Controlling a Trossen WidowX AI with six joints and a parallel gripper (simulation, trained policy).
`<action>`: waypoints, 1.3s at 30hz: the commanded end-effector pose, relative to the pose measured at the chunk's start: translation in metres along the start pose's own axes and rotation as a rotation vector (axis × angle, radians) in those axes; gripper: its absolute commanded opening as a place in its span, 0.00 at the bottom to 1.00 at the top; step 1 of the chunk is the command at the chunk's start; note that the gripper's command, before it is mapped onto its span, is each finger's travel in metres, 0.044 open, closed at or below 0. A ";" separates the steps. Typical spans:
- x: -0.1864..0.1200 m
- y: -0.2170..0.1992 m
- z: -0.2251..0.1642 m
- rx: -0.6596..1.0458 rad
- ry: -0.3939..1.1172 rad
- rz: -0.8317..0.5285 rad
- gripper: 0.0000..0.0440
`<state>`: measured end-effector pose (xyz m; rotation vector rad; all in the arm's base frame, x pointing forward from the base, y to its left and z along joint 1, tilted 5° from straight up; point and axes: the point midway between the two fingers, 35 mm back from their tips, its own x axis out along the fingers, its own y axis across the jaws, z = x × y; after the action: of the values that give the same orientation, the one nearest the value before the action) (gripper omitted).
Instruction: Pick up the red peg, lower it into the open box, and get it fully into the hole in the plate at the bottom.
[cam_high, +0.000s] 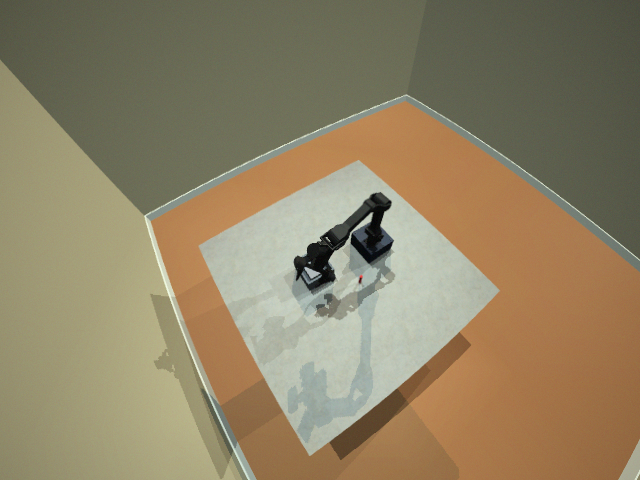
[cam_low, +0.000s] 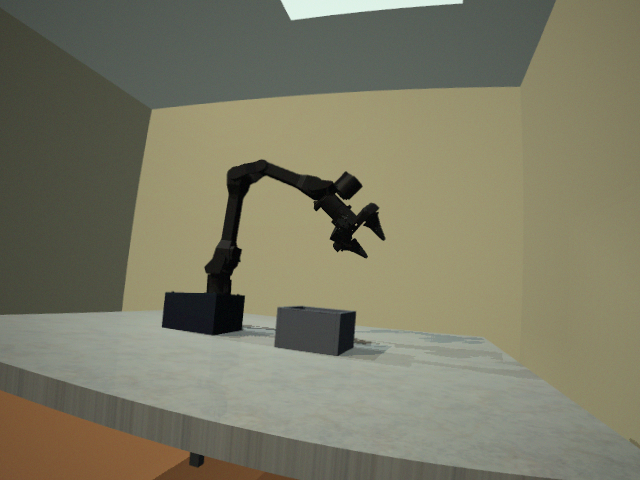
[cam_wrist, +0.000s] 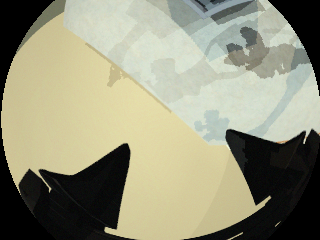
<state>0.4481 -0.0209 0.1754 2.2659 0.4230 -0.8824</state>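
Note:
The red peg (cam_high: 360, 279) is a tiny piece on the table beside the box, on the side nearer the arm's base; whether it stands or lies is too small to tell. It does not show in the other views. The grey open box (cam_high: 314, 286) (cam_low: 307, 330) shows only a corner of its rim at the top of the wrist view (cam_wrist: 205, 15). The hole in its bottom plate cannot be made out. My gripper (cam_high: 314, 277) (cam_low: 375, 248) (cam_wrist: 179, 142) is wide open and empty, high above the table, tilted downward and outward. In the top view it partly covers the box.
The arm's dark blue base block (cam_high: 371, 245) (cam_low: 202, 313) stands near the box and peg. The pale table (cam_high: 413, 310) (cam_low: 206, 382) (cam_wrist: 100, 25) carries several shadows of the arm. The table's edge crosses the wrist view.

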 end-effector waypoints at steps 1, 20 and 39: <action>-0.002 -0.024 0.002 -0.081 -0.053 -0.049 1.00; -0.039 -0.149 0.024 -0.623 -0.297 -0.371 1.00; -0.068 -0.220 0.086 -1.038 -0.471 -0.699 1.00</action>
<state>0.2556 0.0798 0.0819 0.9683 1.1289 -1.1040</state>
